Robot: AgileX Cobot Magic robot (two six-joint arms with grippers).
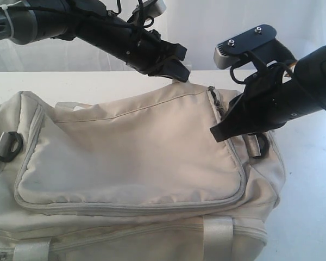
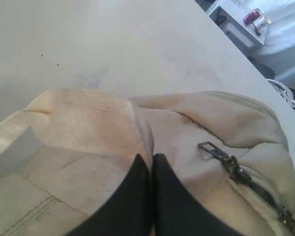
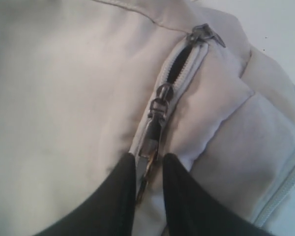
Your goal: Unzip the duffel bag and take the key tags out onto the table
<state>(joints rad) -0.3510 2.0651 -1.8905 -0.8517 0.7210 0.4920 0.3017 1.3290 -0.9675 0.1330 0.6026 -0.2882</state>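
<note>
The beige duffel bag (image 1: 130, 157) lies on the white table (image 1: 315, 190) and fills most of the exterior view. My left gripper (image 2: 151, 157) is shut on a raised fold of the bag's fabric at its top far edge (image 1: 179, 73). My right gripper (image 3: 150, 160) hovers at the bag's right end (image 1: 217, 133), its jaws a little apart, open. The grey zipper pull (image 3: 152, 142) lies in the gap between them. Above the pull, the zipper (image 3: 179, 66) gapes a short way, dark inside. The key tags are hidden.
Black-and-metal strap rings sit at the bag's left end (image 1: 8, 145) and right end (image 1: 258, 144). A webbing handle (image 2: 10, 135) loops beside the left gripper. A second zipper pull (image 2: 214, 150) lies flat nearby. White curtain (image 1: 206, 27) hangs behind the table.
</note>
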